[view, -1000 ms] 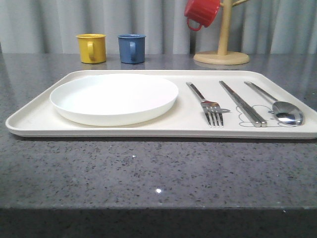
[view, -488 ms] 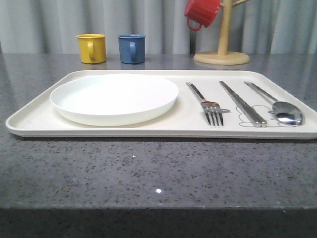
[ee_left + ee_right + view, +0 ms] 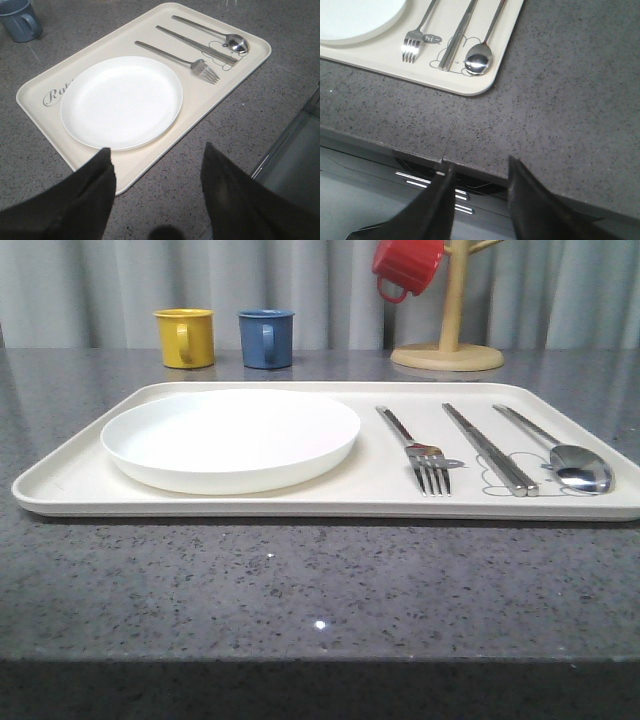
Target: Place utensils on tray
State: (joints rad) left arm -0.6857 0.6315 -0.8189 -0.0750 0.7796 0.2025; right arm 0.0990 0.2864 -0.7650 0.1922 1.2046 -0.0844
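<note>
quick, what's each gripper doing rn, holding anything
Left gripper: open, holding nothing, above the near edge of the tray.
Right gripper: open, holding nothing, over the table's front edge.

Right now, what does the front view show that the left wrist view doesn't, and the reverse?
Front view alone: the yellow mug and the red mug hanging on the wooden mug stand. Left wrist view alone: the open left hand above the counter beside the tray's edge, and the grey script on the tray. Both share the tray, the plate, fork, chopsticks, spoon and the blue mug.
</note>
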